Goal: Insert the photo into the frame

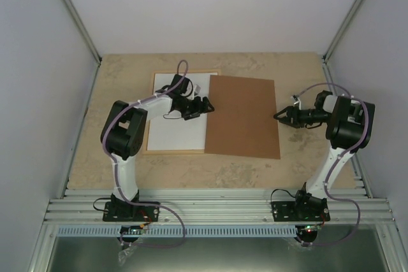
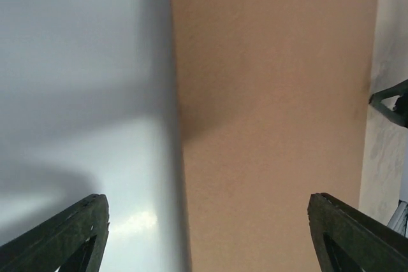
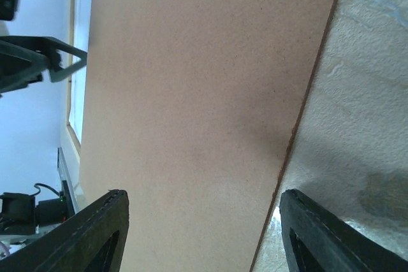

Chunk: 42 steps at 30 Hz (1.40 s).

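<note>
The frame (image 1: pixel 173 152), pale wood, lies flat at the table's left-centre. The photo (image 1: pixel 173 133) lies inside it, plain white back up. A brown backing board (image 1: pixel 243 116) lies to its right and overlaps the frame's right edge. My left gripper (image 1: pixel 205 104) is open and empty, low over the line where photo and board meet; the left wrist view shows the photo (image 2: pixel 76 93) left and the board (image 2: pixel 274 93) right, between my fingers (image 2: pixel 76 234). My right gripper (image 1: pixel 280 116) is open and empty at the board's right edge (image 3: pixel 204 93).
The stone-patterned table (image 1: pixel 306 164) is walled by white panels on three sides. An aluminium rail (image 1: pixel 217 205) runs along the near edge at the arm bases. In the right wrist view the frame's rim (image 3: pixel 70 42) and the left gripper (image 3: pixel 38 62) show beyond the board.
</note>
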Available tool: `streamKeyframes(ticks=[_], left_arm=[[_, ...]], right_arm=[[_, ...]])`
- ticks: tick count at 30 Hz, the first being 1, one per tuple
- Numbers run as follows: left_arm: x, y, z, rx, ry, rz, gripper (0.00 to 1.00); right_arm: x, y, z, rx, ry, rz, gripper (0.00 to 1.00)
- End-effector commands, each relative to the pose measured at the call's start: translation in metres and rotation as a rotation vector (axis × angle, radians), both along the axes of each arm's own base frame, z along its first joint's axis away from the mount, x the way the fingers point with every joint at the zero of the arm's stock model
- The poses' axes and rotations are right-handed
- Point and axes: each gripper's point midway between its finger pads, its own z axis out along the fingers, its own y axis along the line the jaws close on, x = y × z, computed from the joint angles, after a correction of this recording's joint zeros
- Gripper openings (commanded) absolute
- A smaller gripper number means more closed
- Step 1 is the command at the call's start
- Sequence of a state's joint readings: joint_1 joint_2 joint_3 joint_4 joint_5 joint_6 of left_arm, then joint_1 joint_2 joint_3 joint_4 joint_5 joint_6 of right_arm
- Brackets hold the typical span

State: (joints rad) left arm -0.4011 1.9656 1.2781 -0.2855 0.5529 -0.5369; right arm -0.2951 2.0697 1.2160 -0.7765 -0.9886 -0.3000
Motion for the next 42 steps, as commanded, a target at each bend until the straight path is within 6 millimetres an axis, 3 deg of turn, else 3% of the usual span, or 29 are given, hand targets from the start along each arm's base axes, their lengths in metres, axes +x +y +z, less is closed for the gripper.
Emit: streamKeyframes(ticks=[1, 13, 19, 24, 26, 27, 30, 33, 36, 42], left_arm=[[-0.002, -0.016, -0.01, -0.062, 0.047, -0.061, 0.87], [0.001, -0.06, 0.009, -0.294, 0.088, -0.155, 0.74], [0.003, -0.076, 0.069, -0.391, -0.045, -0.206, 0.53], [-0.002, -0.087, 0.113, -0.472, -0.122, -0.242, 0.22], [0.002, -0.09, 0.127, -0.498, -0.138, -0.243, 0.07], [0.005, -0.092, 0.142, -0.51, -0.171, -0.252, 0.0], [0.011, -0.093, 0.205, -0.542, -0.34, -0.31, 0.0], [0.012, -0.083, 0.251, -0.625, -0.42, -0.327, 0.0], [0.01, -0.071, 0.289, -0.727, -0.466, -0.353, 0.0], [-0.003, -0.065, 0.336, -0.804, -0.539, -0.419, 0.0]], right_arm=[[-0.036, -0.01, -0.066, -0.142, 0.206, 0.028, 0.66], [-0.035, 0.007, -0.079, -0.092, 0.237, 0.056, 0.64], [-0.031, 0.008, -0.078, -0.074, 0.233, 0.053, 0.62], [-0.02, 0.009, -0.065, -0.038, 0.185, 0.048, 0.62], [-0.005, 0.006, -0.041, 0.019, 0.107, 0.028, 0.63], [0.005, 0.0, -0.019, 0.049, 0.039, 0.009, 0.66], [0.038, -0.031, 0.05, 0.109, -0.172, -0.062, 0.76], [0.054, -0.045, 0.114, 0.169, -0.328, -0.081, 0.9], [0.055, -0.039, 0.163, 0.241, -0.428, -0.057, 0.97], [0.043, -0.01, 0.26, 0.374, -0.616, 0.04, 0.96]])
